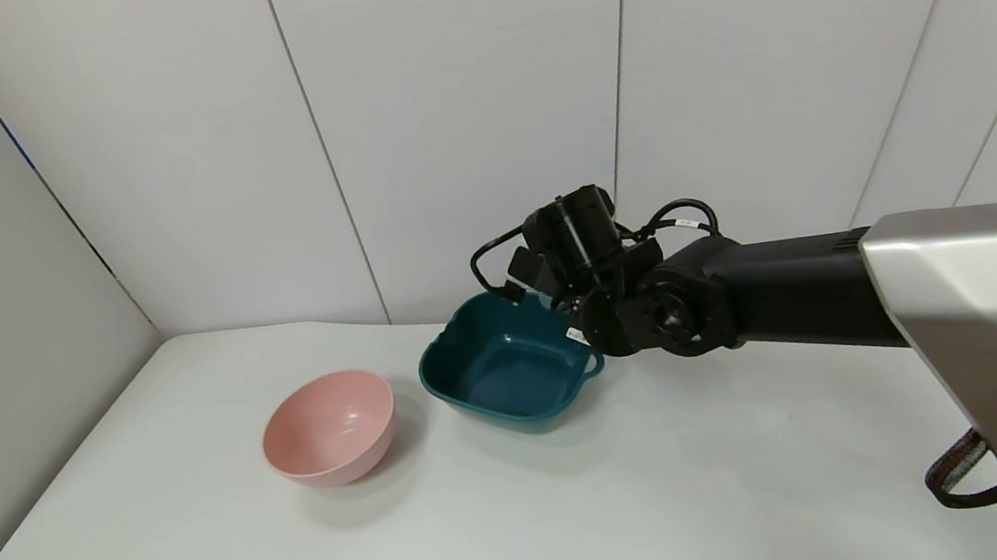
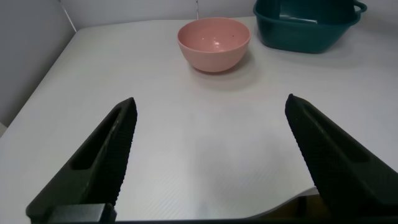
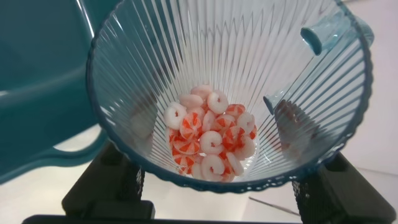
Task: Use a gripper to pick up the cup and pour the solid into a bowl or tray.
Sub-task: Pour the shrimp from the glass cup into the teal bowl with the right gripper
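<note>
My right gripper [image 1: 545, 286] is shut on the clear pale-blue ribbed cup [image 3: 230, 62] and holds it in the air by the far right corner of the dark teal dish [image 1: 474, 408]. In the right wrist view its black fingers [image 3: 112, 186] clamp the cup from both sides, with the gripper [image 3: 221, 183] under the cup's rim. The white and orange-red pieces [image 3: 211, 134] lie heaped at the cup's bottom. The cup's handle [image 3: 323, 37] points away from the dish [image 3: 37, 62]. In the head view the gripper hides the cup. The dish looks empty. My left gripper [image 2: 210, 102] is open over bare table near the front edge.
A round pink bowl [image 1: 330, 429] stands left of the teal dish, close beside it; both also show in the left wrist view, the bowl [image 2: 213, 43] and the dish [image 2: 298, 37]. White wall panels stand close behind the table. A dark strap [image 1: 965, 473] hangs under my right arm.
</note>
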